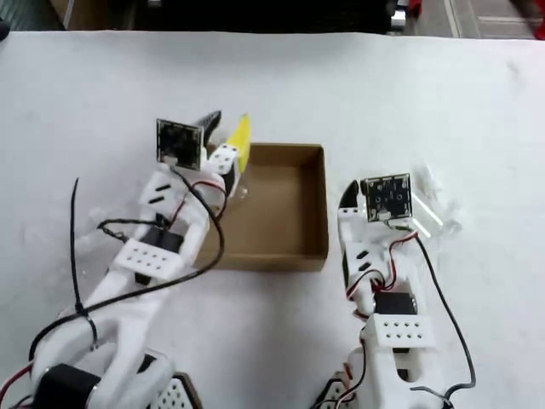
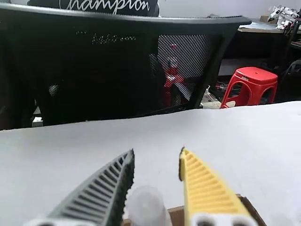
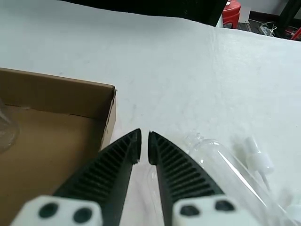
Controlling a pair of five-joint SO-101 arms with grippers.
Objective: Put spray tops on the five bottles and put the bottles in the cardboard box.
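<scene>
The left gripper [image 2: 156,157] has a clear bottle [image 2: 146,207] deep between its open grey and yellow jaws, at the cardboard box [image 1: 324,204] edge. The right gripper [image 3: 144,136] is closed and empty; a second bottle [image 3: 221,160] and a spray top [image 3: 258,160] lie just beside its jaws.

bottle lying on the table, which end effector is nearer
Right. The right end effector is beside the bottle; the left end effector is over the cardboard box's opposite edge.
</scene>
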